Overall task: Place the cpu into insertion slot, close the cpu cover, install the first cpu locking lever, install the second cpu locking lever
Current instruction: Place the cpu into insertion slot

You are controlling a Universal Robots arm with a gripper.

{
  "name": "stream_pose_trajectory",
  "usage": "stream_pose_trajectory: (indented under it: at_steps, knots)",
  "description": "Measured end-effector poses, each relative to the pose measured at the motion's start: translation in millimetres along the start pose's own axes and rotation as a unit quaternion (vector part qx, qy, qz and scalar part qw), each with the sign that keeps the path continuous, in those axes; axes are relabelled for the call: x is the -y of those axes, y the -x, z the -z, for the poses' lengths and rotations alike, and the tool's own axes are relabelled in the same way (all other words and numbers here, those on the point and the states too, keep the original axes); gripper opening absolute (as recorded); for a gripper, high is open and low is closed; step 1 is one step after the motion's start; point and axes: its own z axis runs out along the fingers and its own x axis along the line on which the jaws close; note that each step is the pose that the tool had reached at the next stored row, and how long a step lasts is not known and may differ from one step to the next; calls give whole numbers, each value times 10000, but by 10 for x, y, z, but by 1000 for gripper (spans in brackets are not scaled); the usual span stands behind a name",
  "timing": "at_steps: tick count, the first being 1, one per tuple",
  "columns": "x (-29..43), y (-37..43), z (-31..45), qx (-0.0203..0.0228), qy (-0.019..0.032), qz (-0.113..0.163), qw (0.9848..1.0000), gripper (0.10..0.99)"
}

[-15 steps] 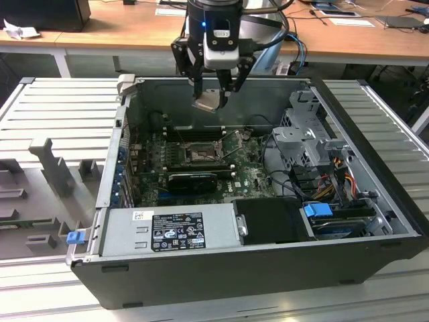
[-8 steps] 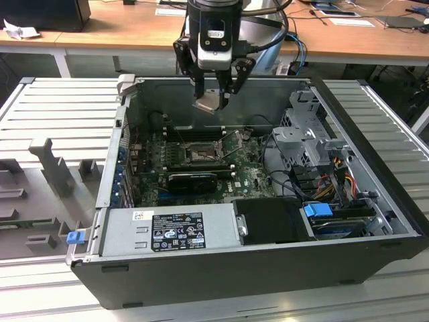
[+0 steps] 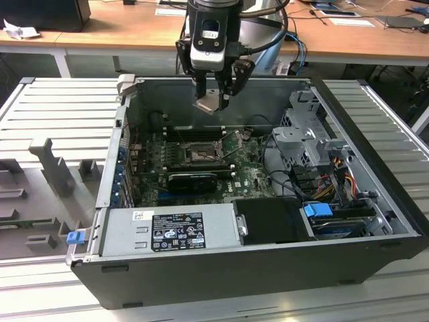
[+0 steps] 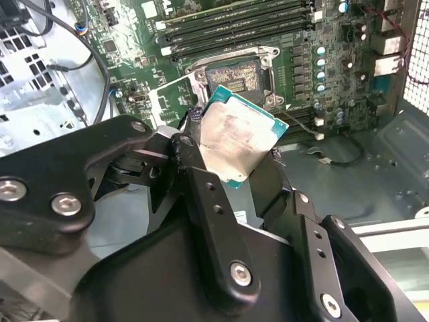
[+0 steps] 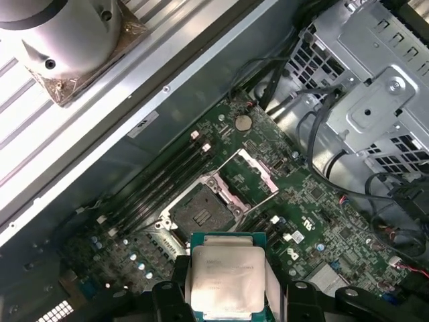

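the exterior view looks down from high and well back over the whole open computer case [image 3: 201, 275], the arm [image 3: 213, 27] at its 12 o'clock. both wrist views ride close behind the jaws, looking down past the cpu [image 4: 234, 144] [image 5: 224, 278] onto the insertion slot [image 4: 234, 75] [image 5: 201, 215], each from a different angle.

My gripper [image 3: 216, 98] shows matte black linked fingers [image 4: 214, 215] studded with silver screws [image 4: 241, 273], under a silver-grey wrist housing [image 3: 206, 41] and black cables [image 3: 271, 37].
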Motion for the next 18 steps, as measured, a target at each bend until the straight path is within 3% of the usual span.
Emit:
stream_pose_trajectory:
  at_steps: [9,12,18]
  knots:
    - [0,-1,-9,55,12,-619,9981,529]
    - [0,-1,-11,72,15,-803,9967,529]
    - [-2,-3,-14,111,24,-1237,9922,529]
